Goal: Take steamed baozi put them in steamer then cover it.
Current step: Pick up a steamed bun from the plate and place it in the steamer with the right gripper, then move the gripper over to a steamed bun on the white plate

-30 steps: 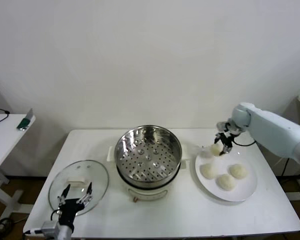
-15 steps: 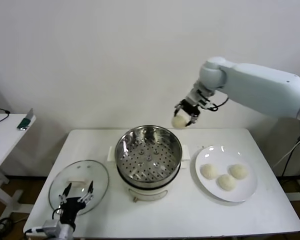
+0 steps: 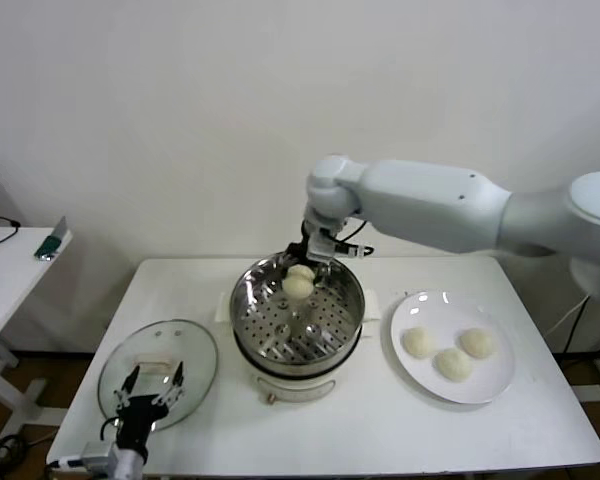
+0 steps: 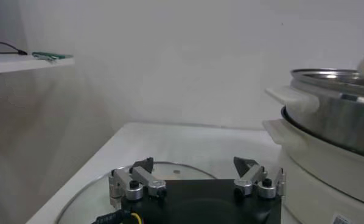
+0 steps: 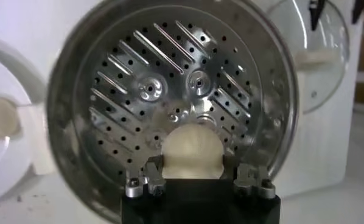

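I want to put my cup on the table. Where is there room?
The bare table in front, between the steamer and the white plate, is free, and so is the front right corner. The left is crowded: the cover lies there with the open left claw over it.

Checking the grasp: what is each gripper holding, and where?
The right gripper pinches one bun by its sides, above the steamer. The left gripper holds nothing.

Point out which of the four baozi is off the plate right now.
The baozi held in the right gripper above the steamer; the other three lie on the white plate.
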